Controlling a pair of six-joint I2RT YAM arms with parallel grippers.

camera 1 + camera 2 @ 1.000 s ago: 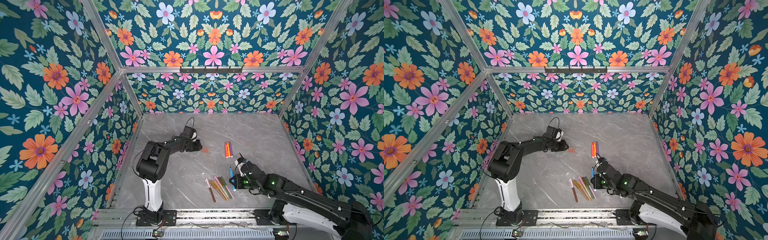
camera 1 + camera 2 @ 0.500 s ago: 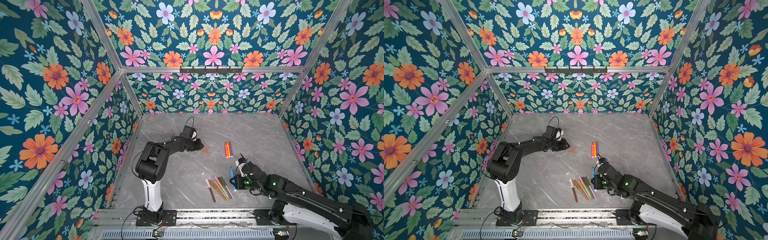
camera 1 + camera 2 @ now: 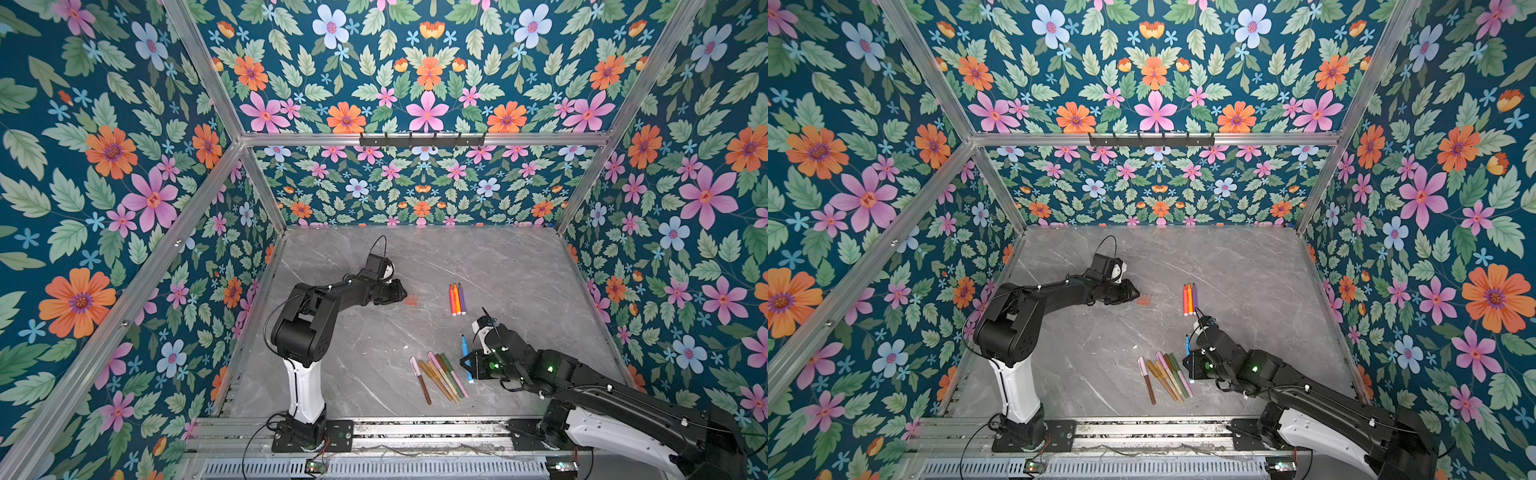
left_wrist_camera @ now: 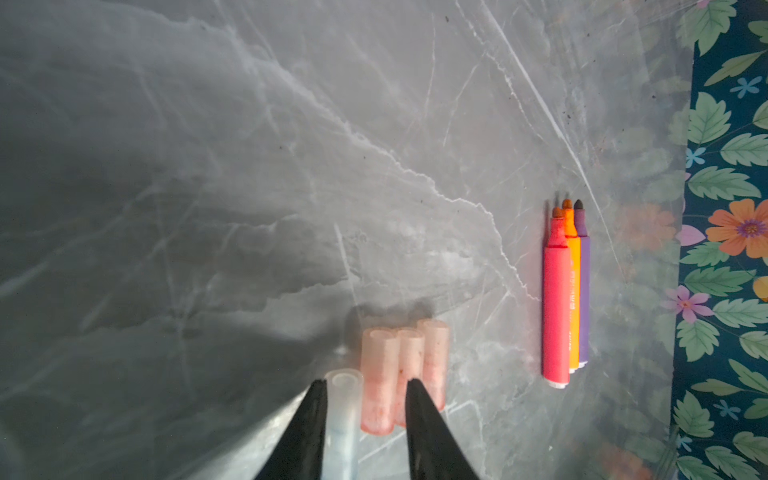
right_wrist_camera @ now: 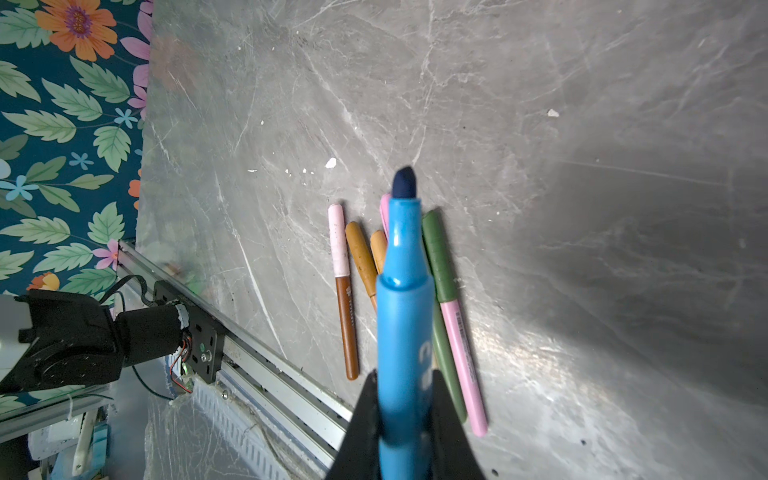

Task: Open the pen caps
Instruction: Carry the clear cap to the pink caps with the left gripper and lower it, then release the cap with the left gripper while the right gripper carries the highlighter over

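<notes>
Three peach pen caps (image 4: pixel 399 365) lie side by side on the marble, and show in both top views (image 3: pixel 410 300) (image 3: pixel 1145 300). A clear bluish cap (image 4: pixel 343 399) lies beside them. My left gripper (image 4: pixel 365 381) is open over them; the clear cap rests against one finger and the other finger is clear of it. In both top views the left gripper (image 3: pixel 401 293) (image 3: pixel 1136 294) sits low, just left of the caps. My right gripper (image 5: pixel 403 374) is shut on an uncapped blue pen (image 5: pixel 405 266) (image 3: pixel 465 357), its dark tip pointing away.
Red, orange and purple uncapped pens (image 4: pixel 565 299) (image 3: pixel 456 299) lie together right of the caps. Several capped pens (image 3: pixel 440 376) (image 3: pixel 1167 376) fan out near the front rail, under the blue pen: a brown one with a pink cap (image 5: pixel 343 286), gold ones and a green-capped pink one (image 5: pixel 440 257).
</notes>
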